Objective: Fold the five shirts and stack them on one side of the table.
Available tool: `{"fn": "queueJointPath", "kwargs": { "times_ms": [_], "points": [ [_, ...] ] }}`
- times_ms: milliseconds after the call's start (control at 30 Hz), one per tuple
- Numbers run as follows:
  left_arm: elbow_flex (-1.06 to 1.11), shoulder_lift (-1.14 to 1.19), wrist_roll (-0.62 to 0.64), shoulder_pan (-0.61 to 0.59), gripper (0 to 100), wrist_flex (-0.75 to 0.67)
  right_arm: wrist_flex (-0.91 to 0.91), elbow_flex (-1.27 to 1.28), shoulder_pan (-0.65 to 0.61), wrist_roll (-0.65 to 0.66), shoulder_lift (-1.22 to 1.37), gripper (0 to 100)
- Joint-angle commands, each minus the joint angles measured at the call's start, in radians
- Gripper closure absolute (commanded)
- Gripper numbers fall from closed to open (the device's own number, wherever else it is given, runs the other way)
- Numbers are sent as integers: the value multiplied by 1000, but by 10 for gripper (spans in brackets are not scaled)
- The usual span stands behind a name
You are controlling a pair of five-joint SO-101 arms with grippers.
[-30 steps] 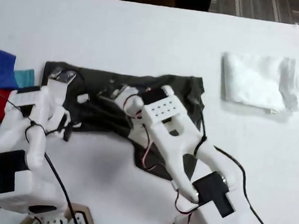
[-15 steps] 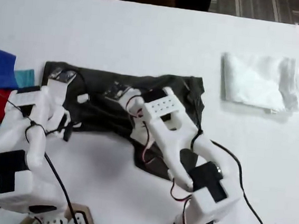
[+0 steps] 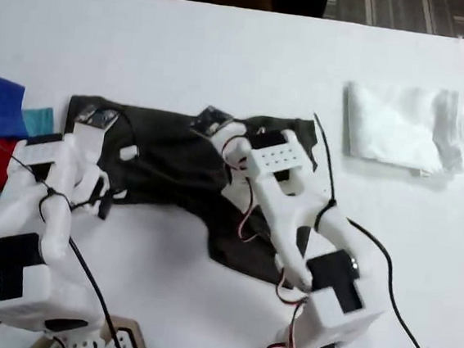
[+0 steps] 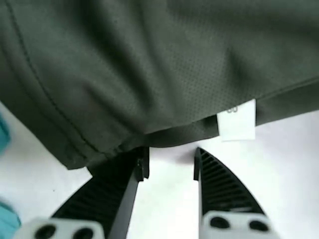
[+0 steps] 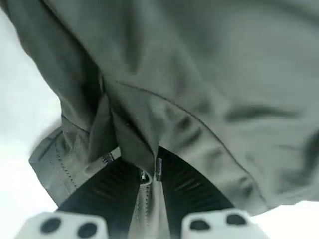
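left gripper [image 4: 169, 160] is sitting open at the hem of the dark shirt [image 3: 168, 155] | I am watching right gripper [image 5: 149, 172] pinching its fold; shirt is lying centrally on the table [image 3: 187, 46]; white shirt [image 3: 401, 124] well apart

Bright even light, soft shadows (mild glare)
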Motion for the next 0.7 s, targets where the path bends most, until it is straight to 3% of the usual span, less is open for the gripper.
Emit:
{"fn": "queueJointPath", "kwargs": {
  "times_ms": [0,233,467,667],
  "points": [
    [2,-3,6,-9,841,-52,25,-3,7,0,-136,981],
    [2,-3,6,-9,841,-52,148,2,7,11,-288,981],
    [2,-3,6,-9,841,-52,311,5,7,175,-326,981],
    [2,-3,6,-9,840,-52,317,78,-10,242,-286,981]
  ]
}}
